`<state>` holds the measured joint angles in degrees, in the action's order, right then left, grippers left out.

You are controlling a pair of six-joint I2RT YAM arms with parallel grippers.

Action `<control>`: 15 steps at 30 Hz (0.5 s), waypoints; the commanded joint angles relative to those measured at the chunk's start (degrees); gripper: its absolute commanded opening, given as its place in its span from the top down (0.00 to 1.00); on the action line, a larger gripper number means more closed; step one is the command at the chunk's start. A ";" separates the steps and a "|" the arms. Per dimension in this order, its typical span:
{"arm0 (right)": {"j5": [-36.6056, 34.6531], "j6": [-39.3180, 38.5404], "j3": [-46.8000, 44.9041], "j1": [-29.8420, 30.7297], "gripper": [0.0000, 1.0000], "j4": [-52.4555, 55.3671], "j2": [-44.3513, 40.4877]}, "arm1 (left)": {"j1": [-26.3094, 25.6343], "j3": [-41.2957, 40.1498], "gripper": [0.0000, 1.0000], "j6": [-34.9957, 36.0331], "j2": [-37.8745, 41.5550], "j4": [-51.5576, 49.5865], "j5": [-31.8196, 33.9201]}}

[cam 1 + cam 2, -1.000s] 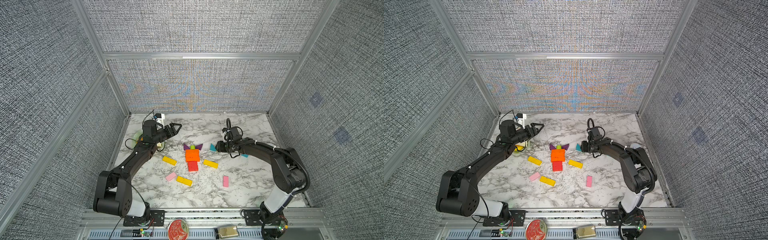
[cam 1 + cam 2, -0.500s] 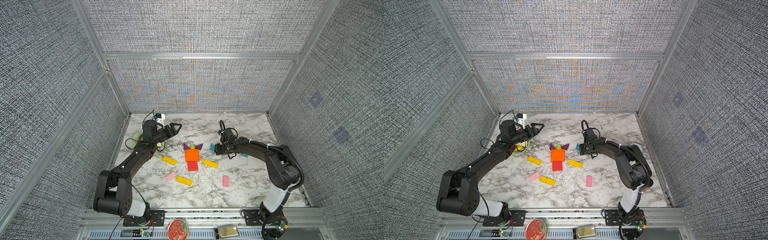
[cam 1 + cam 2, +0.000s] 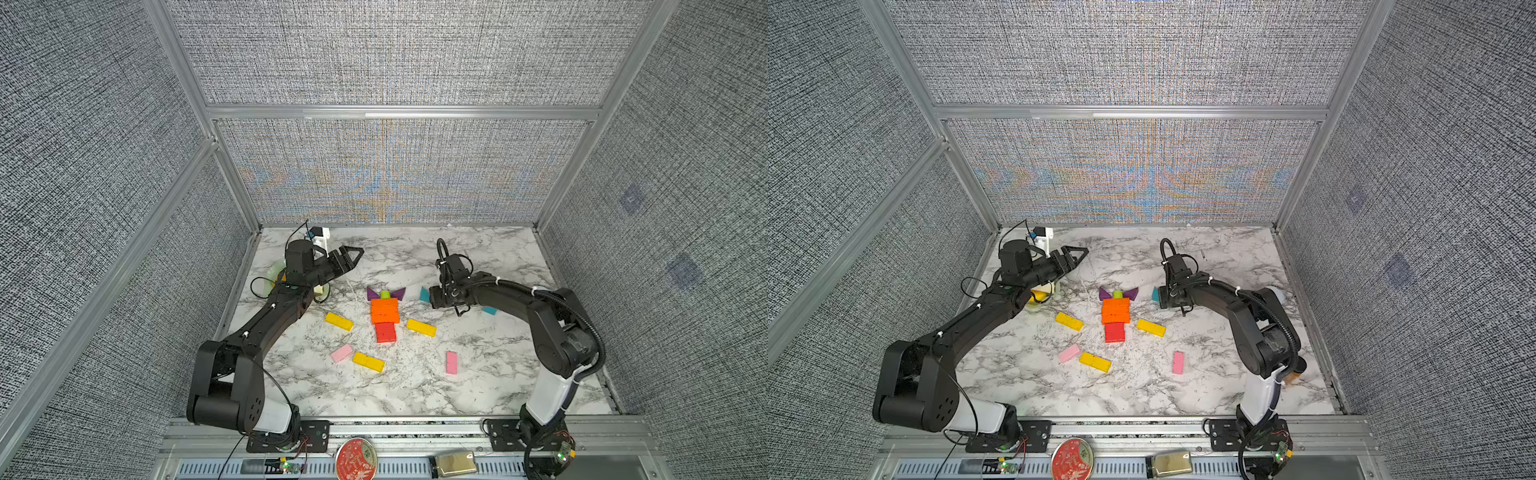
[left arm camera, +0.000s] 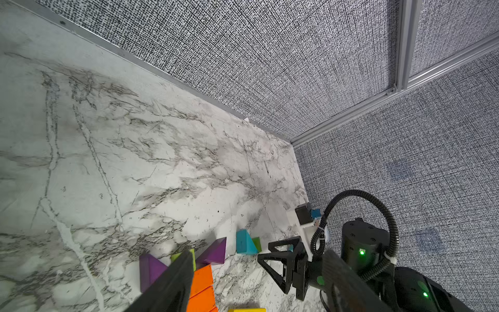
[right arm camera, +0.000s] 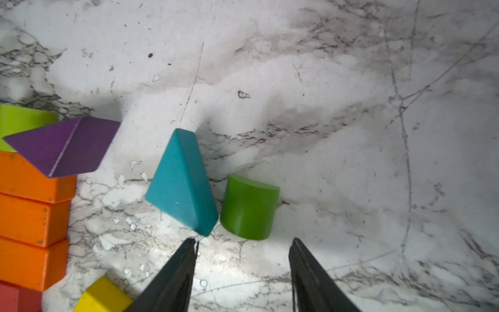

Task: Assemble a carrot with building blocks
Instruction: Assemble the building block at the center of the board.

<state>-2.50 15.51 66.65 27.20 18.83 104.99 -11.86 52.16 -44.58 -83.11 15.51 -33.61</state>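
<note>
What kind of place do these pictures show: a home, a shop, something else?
Most likely a robot test booth in a lab. A left arm and a right arm are mounted on a metal rail, grey fabric walls in metal frames enclose the table, and toy blocks lie on it.

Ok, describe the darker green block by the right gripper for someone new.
Mid-table lies a column of orange rectangular blocks; look from it toward the right gripper. Beyond its open tips stands a teal triangular block, with the dark green rounded stub right beside it. Unlike the lime green stub at the column's end, it is darker and apart.
</note>
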 commanded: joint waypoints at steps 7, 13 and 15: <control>-2.49 1.51 -1.27 0.05 0.41 2.26 -4.64 | -0.03 0.25 0.23 0.19 0.13 1.50 -1.02; -14.44 6.24 -5.60 -4.63 0.35 6.27 -14.36 | -0.02 0.05 0.23 -0.33 0.10 1.97 -1.37; -15.55 8.79 -6.75 -8.85 0.32 8.47 -15.52 | -0.10 -0.12 0.23 -0.57 -0.07 2.31 -1.55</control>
<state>-12.16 19.53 60.95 21.65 22.35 90.63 -11.86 52.16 -44.82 -83.11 15.81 -33.98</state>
